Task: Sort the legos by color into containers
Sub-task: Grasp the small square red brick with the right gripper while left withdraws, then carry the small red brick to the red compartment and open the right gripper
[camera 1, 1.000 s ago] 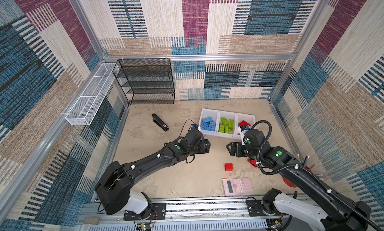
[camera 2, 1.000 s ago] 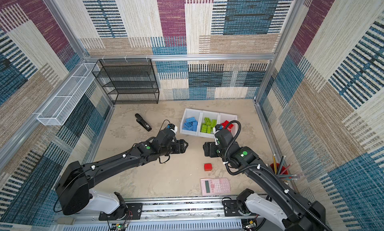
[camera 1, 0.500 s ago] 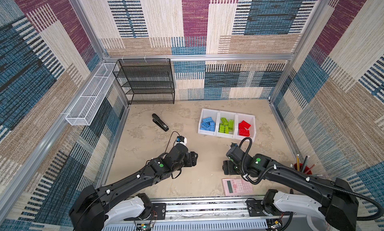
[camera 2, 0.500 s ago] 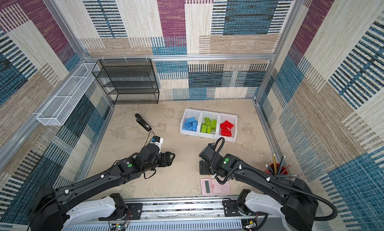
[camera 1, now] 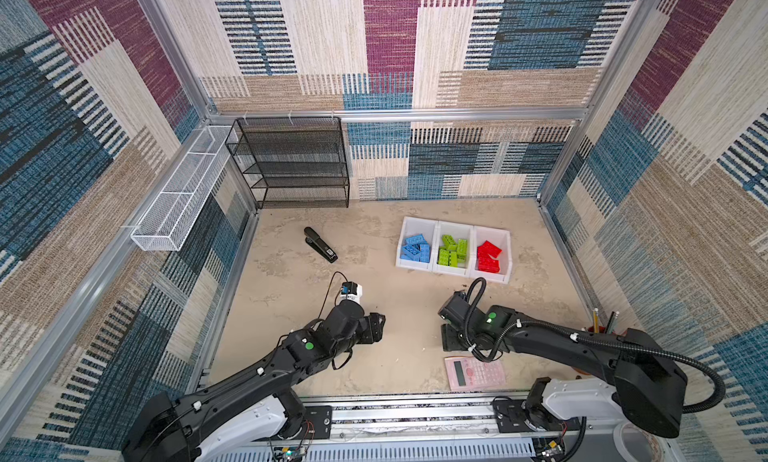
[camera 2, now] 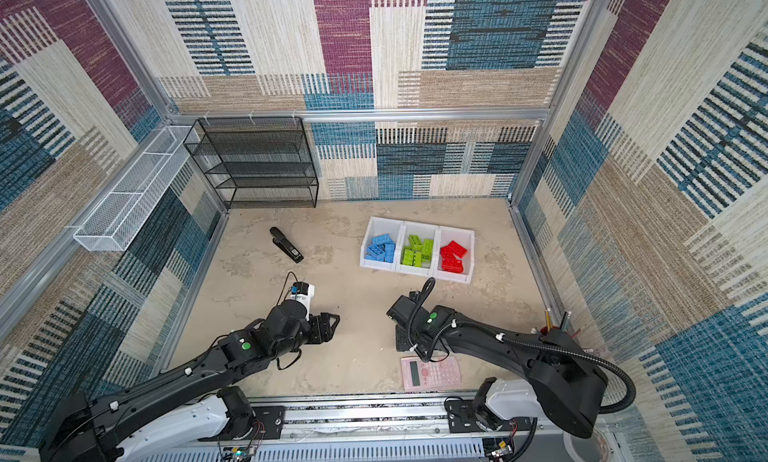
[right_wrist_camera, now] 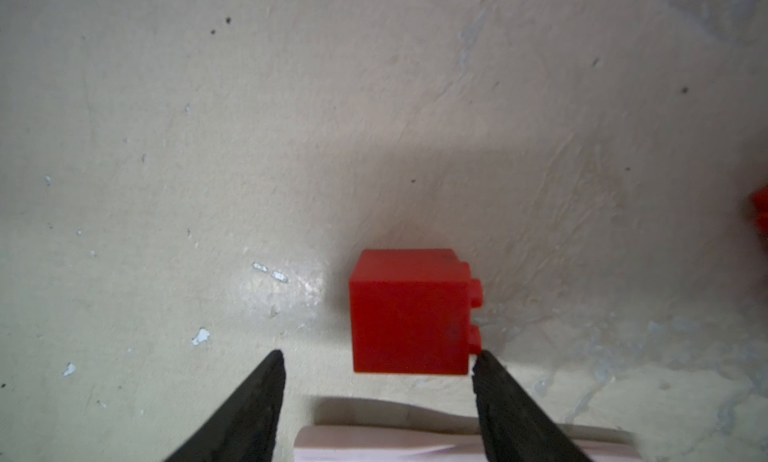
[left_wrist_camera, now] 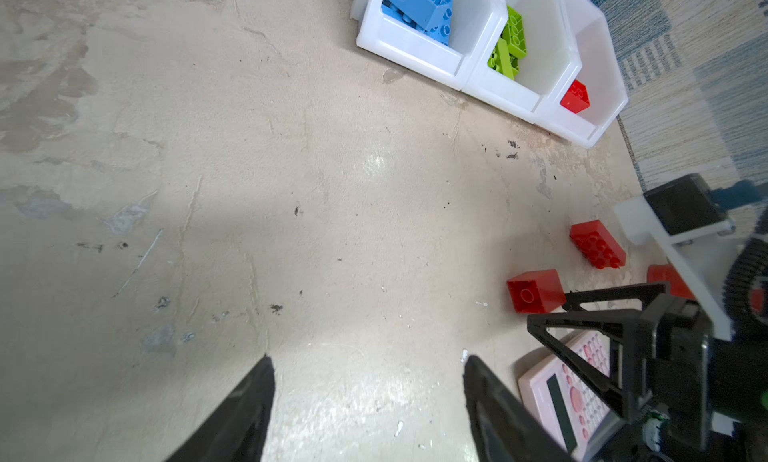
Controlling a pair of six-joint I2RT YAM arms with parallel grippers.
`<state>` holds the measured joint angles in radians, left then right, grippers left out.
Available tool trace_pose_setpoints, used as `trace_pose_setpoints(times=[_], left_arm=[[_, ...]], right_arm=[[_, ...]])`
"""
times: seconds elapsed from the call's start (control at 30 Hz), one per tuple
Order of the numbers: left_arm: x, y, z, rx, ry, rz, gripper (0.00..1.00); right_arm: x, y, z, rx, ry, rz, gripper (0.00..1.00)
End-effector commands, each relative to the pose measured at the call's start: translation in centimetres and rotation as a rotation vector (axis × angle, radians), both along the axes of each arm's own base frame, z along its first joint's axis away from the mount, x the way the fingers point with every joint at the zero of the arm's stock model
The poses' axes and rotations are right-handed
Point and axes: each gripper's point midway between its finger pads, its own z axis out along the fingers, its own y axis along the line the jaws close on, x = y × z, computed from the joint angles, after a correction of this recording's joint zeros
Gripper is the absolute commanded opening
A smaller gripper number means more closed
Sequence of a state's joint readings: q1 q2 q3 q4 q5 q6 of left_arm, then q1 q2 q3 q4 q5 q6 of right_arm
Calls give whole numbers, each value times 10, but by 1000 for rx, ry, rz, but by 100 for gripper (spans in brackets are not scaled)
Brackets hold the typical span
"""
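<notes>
The small red square plastic brick lies on its side on the beige floor, studs sideways, just ahead of the right gripper — jaws parted, empty, one jaw tip at its stud corner, brick off-centre. A pink calculator crowds just behind; the left gripper, parted and empty, hovers farther off.

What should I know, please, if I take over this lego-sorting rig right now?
Left gripper: open, empty.
Right gripper: open, tips at a small red brick beside the pink calculator; not gripped.
Done: blue bricks, green bricks and red bricks lie sorted in the three white bins.
To bin: that brick and a loose longer red brick; possibly another nearby.
</notes>
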<state>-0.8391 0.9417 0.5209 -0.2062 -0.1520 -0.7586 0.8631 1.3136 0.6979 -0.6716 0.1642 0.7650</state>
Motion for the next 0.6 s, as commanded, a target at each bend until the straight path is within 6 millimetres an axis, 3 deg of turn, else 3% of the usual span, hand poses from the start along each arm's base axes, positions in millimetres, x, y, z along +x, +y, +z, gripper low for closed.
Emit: trace_pose_setpoints(times=[0.0, 0.17, 0.57], left_arm=[[0, 5, -2, 18, -2, 13, 73], [-1, 7, -9, 26, 8, 17, 73], [-7, 6, -24, 75, 66, -14, 73]], right_arm=[[11, 4, -2, 14, -35, 2, 70], [11, 2, -12, 25, -25, 5, 66], [23, 4, -5, 47, -49, 40, 49]])
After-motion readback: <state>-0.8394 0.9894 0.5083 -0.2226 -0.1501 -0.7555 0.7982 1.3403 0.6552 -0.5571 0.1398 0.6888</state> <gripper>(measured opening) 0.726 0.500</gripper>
